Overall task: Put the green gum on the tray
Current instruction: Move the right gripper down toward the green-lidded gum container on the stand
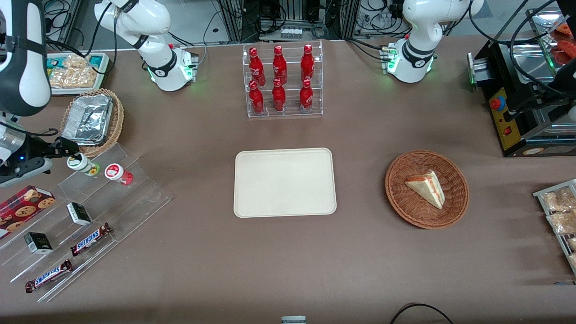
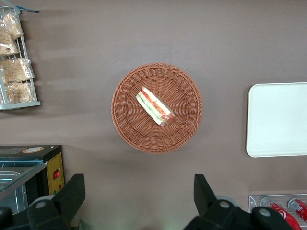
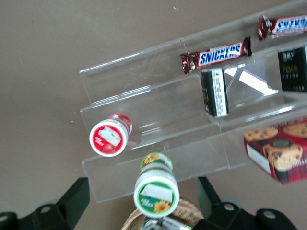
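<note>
Brown table (image 1: 189, 252) carries all items; clear stepped acrylic shelf (image 1: 135, 193) sits toward the working arm's end. Green gum (image 1: 82, 164) stands on the top step of that shelf, lid up, beside the red-lidded gum bottle (image 1: 118, 173), the two apart. Right arm's gripper (image 1: 67, 150) is above the green gum, fingers wide; wrist view shows the green gum (image 3: 156, 191) between the dark fingers (image 3: 72, 196) with a gap on both sides, no contact visible; red-lidded bottle (image 3: 110, 136) outside the fingers. Tray (image 1: 284, 182) lies flat mid-table, well apart from the shelf; nothing rests on it. Lower steps hold two Snickers bars (image 1: 90, 239) and two small dark boxes (image 1: 78, 213), the top step a cookie box (image 1: 24, 204); foil tray in a wicker basket (image 1: 92, 119) is just beside the shelf, farther from the front camera. Rack of red bottles (image 1: 282, 81) stands farther from the camera than the tray; round basket with sandwich wedge (image 1: 426, 189) lies toward the parked arm's end.
</note>
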